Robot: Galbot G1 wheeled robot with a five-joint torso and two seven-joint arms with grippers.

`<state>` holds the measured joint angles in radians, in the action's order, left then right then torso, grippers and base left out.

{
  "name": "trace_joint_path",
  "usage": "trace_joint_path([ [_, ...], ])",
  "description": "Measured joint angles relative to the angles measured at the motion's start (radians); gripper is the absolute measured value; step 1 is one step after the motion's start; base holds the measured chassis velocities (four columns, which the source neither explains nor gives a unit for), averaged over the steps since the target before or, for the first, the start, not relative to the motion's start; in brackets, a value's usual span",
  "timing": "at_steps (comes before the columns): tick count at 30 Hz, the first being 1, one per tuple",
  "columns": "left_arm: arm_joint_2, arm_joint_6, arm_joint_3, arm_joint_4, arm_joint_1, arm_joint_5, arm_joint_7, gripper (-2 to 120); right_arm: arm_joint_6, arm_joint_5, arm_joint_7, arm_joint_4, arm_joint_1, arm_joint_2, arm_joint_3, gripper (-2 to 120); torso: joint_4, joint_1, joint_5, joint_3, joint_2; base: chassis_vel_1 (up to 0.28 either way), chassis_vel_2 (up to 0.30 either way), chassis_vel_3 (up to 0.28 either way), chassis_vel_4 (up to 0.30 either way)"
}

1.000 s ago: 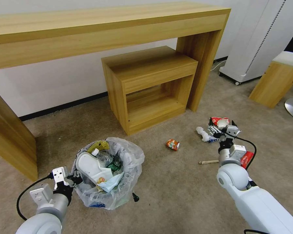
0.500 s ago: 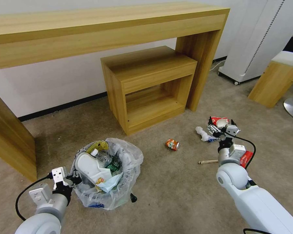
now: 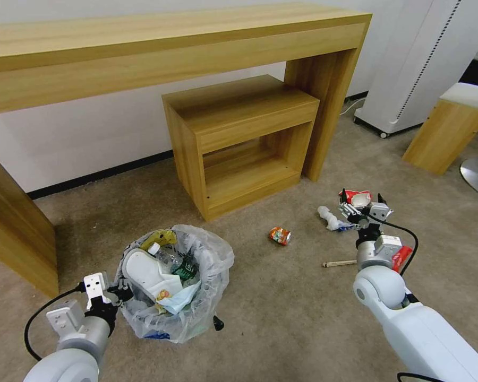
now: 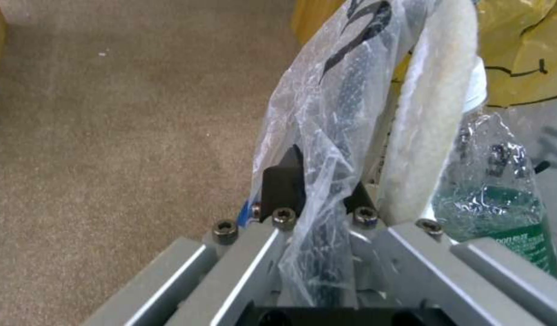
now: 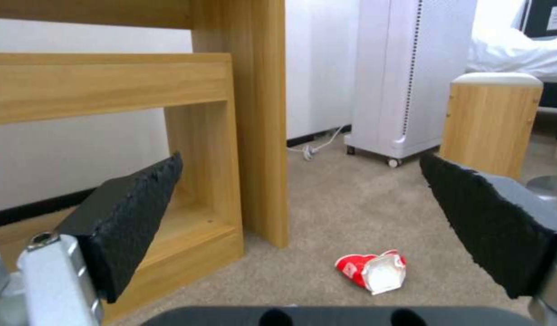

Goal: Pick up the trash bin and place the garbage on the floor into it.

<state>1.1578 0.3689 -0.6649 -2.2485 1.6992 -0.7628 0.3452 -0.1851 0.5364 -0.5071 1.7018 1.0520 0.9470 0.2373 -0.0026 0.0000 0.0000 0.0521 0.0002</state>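
Observation:
The trash bin (image 3: 213, 280), pale under a puffed clear bag, stands on the carpet at the lower left. It holds a white slipper (image 3: 143, 271), a green-label bottle (image 3: 178, 263) and other litter. My left gripper (image 3: 122, 293) is shut on the bin's rim and bag (image 4: 327, 136), beside the slipper (image 4: 439, 113) and bottle (image 4: 502, 208). Loose garbage lies to the right: a crushed can (image 3: 280, 235), crumpled white paper (image 3: 328, 217), a red wrapper (image 3: 356, 197) and a wooden stick (image 3: 340, 263). My right gripper (image 3: 362, 202) hangs open low over the carpet, with the red wrapper (image 5: 372, 271) ahead of its pads (image 5: 133, 217).
A long wooden desk (image 3: 170, 48) runs along the wall with a low wooden cabinet (image 3: 241, 132) under its right end. A white appliance on wheels (image 3: 409, 63) and a wooden stool (image 3: 443, 132) stand at the right. Another red piece (image 3: 403, 258) lies by my right wrist.
The whole picture has slid slightly left, so the camera has moved. Both arms hold the same pose, and the left gripper keeps its grip on the bin.

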Motion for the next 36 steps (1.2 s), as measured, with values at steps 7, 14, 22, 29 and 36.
trace_joint_path([
  [7,0.002,-0.002,-0.002,-0.003,0.004,-0.002,0.004,1,-0.003,-0.005,0.002,0.000,0.001,0.004,0.001,100,-0.0003,0.000,0.0000,0.000,0.000,0.000,0.000,0.000,0.000],
  [14,-0.007,-0.002,-0.021,-0.001,-0.002,-0.016,0.011,1,0.002,-0.008,0.009,-0.001,0.007,0.005,0.001,97,-0.0001,0.000,0.0000,0.000,0.000,0.000,0.000,0.000,0.000],
  [22,-0.003,-0.002,-0.017,0.003,-0.003,-0.017,0.012,1,0.007,-0.005,0.012,0.002,0.013,0.000,0.004,92,-0.0001,0.000,0.0000,0.000,0.000,0.000,0.000,0.000,0.000],
  [29,-0.003,-0.002,-0.015,0.007,-0.005,-0.016,0.011,1,0.006,-0.006,0.014,0.001,0.019,0.002,0.006,91,-0.0001,0.000,0.0002,0.000,0.000,-0.125,0.111,0.111,-0.127],
  [36,-0.004,-0.003,-0.015,0.010,-0.009,-0.017,0.010,1,0.005,-0.008,0.016,-0.007,0.015,0.005,0.000,91,0.0000,0.000,0.0001,0.000,0.000,-0.216,0.215,0.228,-0.234],
])
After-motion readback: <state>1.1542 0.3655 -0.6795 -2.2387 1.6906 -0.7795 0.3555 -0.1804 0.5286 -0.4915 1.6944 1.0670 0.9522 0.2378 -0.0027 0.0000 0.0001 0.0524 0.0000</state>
